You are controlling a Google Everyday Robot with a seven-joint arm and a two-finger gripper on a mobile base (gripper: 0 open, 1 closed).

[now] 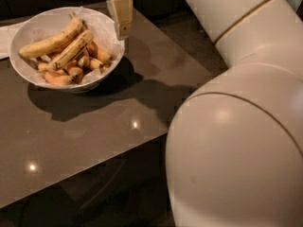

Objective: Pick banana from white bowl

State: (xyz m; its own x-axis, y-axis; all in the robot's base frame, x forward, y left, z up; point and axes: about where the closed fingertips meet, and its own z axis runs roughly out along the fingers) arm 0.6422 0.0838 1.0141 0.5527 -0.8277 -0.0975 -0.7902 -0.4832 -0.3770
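A cream-coloured gripper (pixel 122 32) hangs at the rim of the glossy white bowl (pixel 42 22). To its left lies the banana (pixel 71 50), pale yellow with brown streaks, over short orange-yellow bananas (pixel 78 63). Beneath the gripper, the table (pixel 85 141) is grey-brown with bright reflected spots.

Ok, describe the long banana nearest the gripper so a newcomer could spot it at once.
On the dark table stands a white bowl heaped with bananas, with the gripper hanging over its right rim. Two long ones lie atop the pile. The banana meant is the right-hand, brown-streaked one beside the paler long banana, both far longer than the stubby orange bananas beneath.
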